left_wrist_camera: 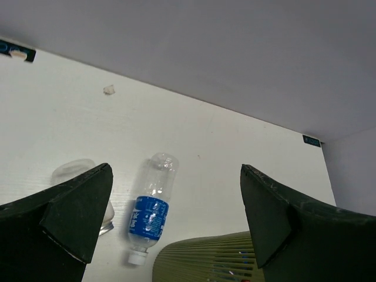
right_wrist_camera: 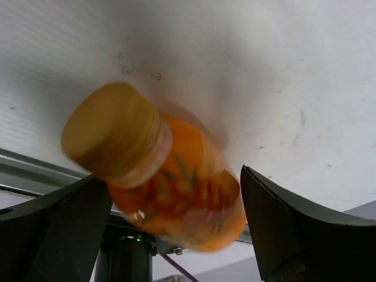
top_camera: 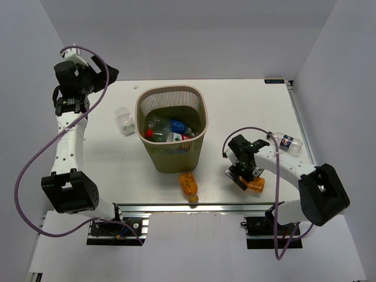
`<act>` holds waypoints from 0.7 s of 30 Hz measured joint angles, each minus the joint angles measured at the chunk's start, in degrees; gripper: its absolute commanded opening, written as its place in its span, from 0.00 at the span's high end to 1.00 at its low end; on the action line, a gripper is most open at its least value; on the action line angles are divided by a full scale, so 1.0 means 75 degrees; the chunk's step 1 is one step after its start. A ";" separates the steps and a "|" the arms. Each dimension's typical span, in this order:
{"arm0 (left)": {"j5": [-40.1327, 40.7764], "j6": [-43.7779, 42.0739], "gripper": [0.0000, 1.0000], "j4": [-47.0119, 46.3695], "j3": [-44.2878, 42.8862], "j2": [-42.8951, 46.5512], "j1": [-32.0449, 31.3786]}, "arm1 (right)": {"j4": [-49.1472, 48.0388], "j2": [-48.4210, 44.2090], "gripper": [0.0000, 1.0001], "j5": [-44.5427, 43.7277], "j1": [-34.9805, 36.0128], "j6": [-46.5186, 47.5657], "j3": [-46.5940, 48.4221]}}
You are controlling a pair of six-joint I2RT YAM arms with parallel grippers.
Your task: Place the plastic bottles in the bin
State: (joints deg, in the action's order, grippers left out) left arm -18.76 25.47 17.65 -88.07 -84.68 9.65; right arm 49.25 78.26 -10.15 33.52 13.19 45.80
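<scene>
The olive-tan bin (top_camera: 197, 98) stands mid-table with several bottles inside: a green one, a blue-labelled one and a red-capped one. A clear squat bottle (top_camera: 124, 120) lies left of it. One orange bottle (top_camera: 188, 185) lies in front of the bin. My right gripper (top_camera: 247, 176) is open, its jaws either side of the other orange bottle (right_wrist_camera: 176, 188), which looks blurred. A clear blue-labelled bottle (top_camera: 286, 141) lies at the right and another shows in the left wrist view (left_wrist_camera: 150, 208). My left gripper (left_wrist_camera: 176, 170) is open and empty, raised at the back left (top_camera: 108, 73).
The table's front rail (top_camera: 194, 207) runs just below the orange bottles. In the left wrist view the bin's mesh wall (left_wrist_camera: 205, 258) shows at the bottom and the squat bottle (left_wrist_camera: 73, 171) sits partly behind the left finger. Grey walls enclose the table.
</scene>
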 measured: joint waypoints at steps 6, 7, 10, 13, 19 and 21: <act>0.0254 0.0227 0.02 -0.0061 0.0699 -0.0070 0.0050 | -0.0015 0.0947 0.30 -0.0050 0.0000 0.0233 -0.0166; 0.0318 0.0277 0.02 -0.0090 0.0778 -0.0070 0.0052 | -0.0020 0.0965 0.33 -0.0079 0.0000 0.0277 -0.0166; 0.0571 0.0411 0.02 -0.0219 0.1020 -0.0015 0.0050 | -0.0087 0.0720 0.41 -0.0245 0.0000 0.0303 -0.0105; 0.0909 0.0562 0.02 -0.0356 0.1422 0.0184 0.0052 | -0.0265 0.0041 0.50 -0.0536 0.0000 0.0291 0.0187; 0.1405 0.0918 0.02 -0.0443 0.2162 0.0484 0.0052 | -0.2028 -0.2326 0.60 -0.0930 0.0000 0.0108 0.0938; 0.1545 0.1017 0.02 -0.0446 0.2433 0.0522 0.0052 | -0.2812 -0.2964 0.60 -0.0664 -0.0003 0.0044 0.1253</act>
State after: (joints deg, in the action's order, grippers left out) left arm -7.18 33.10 14.31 -69.82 -80.77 10.04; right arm 28.16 56.03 -15.14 33.50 13.52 55.20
